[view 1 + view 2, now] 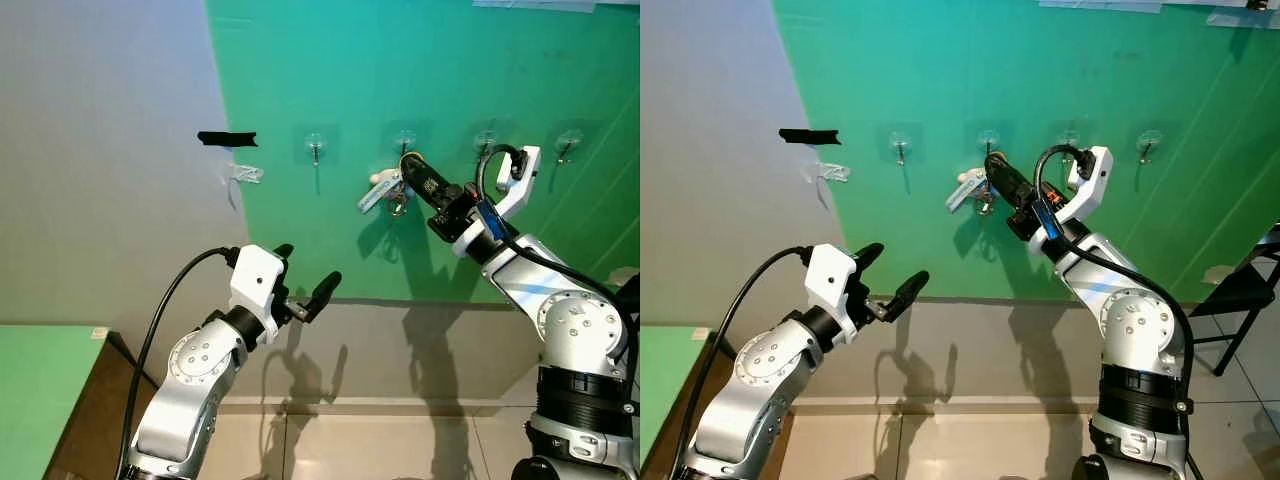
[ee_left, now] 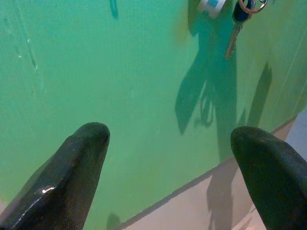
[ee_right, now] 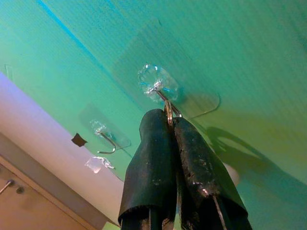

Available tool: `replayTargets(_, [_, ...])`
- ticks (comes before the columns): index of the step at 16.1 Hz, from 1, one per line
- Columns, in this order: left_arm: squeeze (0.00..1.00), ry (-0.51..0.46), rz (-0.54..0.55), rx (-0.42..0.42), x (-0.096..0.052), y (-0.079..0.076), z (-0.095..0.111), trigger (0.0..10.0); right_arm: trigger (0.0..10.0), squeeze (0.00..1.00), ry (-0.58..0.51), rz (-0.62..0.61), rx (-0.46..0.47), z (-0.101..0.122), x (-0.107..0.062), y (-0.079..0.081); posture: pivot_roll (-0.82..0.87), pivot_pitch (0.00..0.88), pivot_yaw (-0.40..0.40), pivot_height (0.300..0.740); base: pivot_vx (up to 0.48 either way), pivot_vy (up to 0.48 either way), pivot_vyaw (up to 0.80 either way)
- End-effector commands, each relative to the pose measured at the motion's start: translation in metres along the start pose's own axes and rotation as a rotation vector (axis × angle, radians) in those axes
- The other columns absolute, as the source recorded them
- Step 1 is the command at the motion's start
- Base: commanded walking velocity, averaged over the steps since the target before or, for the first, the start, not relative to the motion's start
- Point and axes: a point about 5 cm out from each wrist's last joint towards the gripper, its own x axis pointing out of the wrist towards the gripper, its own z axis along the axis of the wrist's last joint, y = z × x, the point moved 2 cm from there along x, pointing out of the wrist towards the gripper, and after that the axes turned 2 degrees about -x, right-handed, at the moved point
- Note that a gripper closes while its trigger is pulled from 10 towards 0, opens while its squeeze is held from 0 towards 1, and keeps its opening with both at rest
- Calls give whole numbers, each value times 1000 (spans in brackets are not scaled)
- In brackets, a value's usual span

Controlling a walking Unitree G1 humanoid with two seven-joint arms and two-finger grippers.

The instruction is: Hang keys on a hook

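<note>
A strip of black tape [image 1: 227,138] is stuck on the grey wall [image 1: 100,200], with a clear torn scrap [image 1: 243,174] just below. A black chair [image 1: 1240,290] is seen at right.

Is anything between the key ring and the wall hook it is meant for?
Nothing visible. The right gripper, shut on the metal key ring, holds it right at the clear adhesive wall hook; whether the ring is over the hook can't be told.

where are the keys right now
The keys hang against the green wall at the second hook from the left, pinched by the right gripper, which is raised to that hook.
</note>
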Motion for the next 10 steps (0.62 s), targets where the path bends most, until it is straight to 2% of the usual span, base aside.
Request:
replayTargets(1, [0, 5, 5, 0, 1, 1, 1, 10000, 0, 0, -31, -33, 6, 8, -1, -4, -79, 0, 26, 740, 0, 0, 0])
replayTargets(6, [0, 8, 11, -9, 1, 2, 0, 10000, 0, 0, 12, -51, 49, -1, 0, -5, -77, 0, 22, 740, 0, 0, 0])
replayTargets(10, [0, 11, 13, -10, 1, 2, -1, 10000, 0, 0, 117, -46, 50, -21, -1, -2, -77, 0, 23, 740, 0, 0, 0])
